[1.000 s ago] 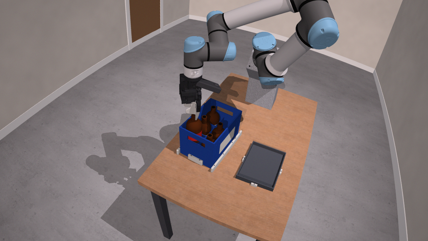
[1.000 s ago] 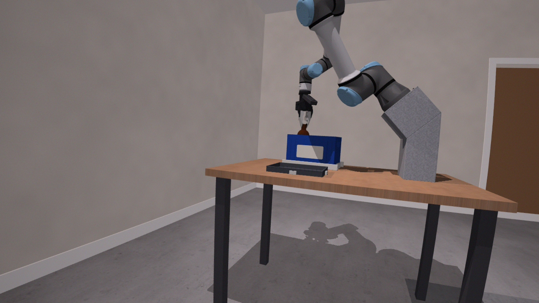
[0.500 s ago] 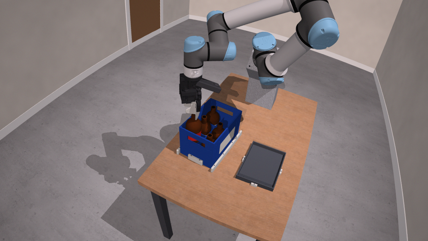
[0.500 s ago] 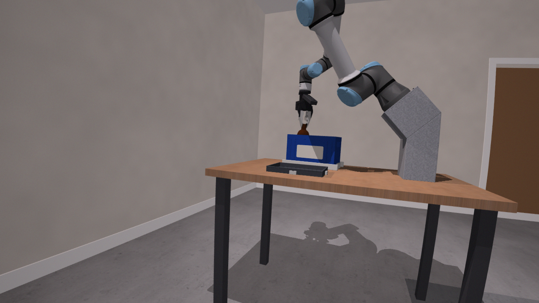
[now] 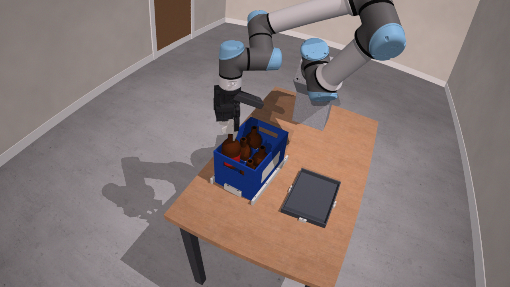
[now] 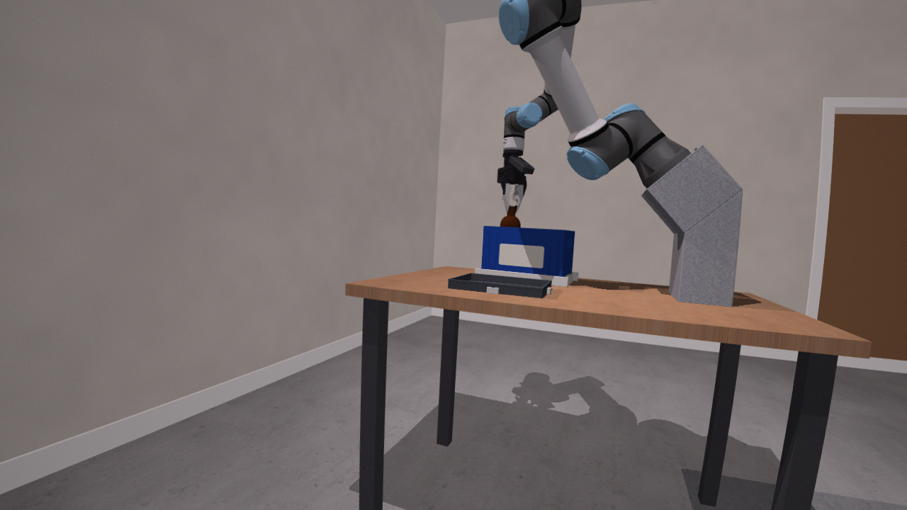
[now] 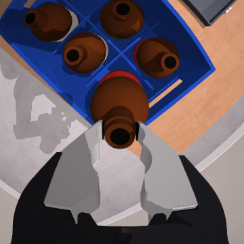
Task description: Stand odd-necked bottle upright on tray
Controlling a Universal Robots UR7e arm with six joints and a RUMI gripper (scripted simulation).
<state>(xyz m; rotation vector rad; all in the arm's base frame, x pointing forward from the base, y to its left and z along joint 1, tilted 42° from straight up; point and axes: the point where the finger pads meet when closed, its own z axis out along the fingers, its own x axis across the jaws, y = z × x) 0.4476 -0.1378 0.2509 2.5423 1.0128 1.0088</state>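
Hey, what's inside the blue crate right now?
Five brown bottles stand in the blue crate; the gripper clamps the neck of the red-labelled bottle, raised above the others. The crate walls hide the bottles' bases.

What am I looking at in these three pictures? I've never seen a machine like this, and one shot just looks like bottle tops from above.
It is one jointed robot arm, bolted to a grey block on a wooden table. At its end is a gripper: two grey fingers that pinch things.

One picture looks down on the table from high up, one looks across the room from the side, and the third comes from a camera on the arm's wrist, looking down past the fingers.

On the table stand a blue crate with brown bottles in compartments, and beside it a dark shallow tray with nothing in it.

The gripper is shut on the neck of one bottle, the one with a red label, at the crate's corner. It is partly raised, higher than the other four bottles.
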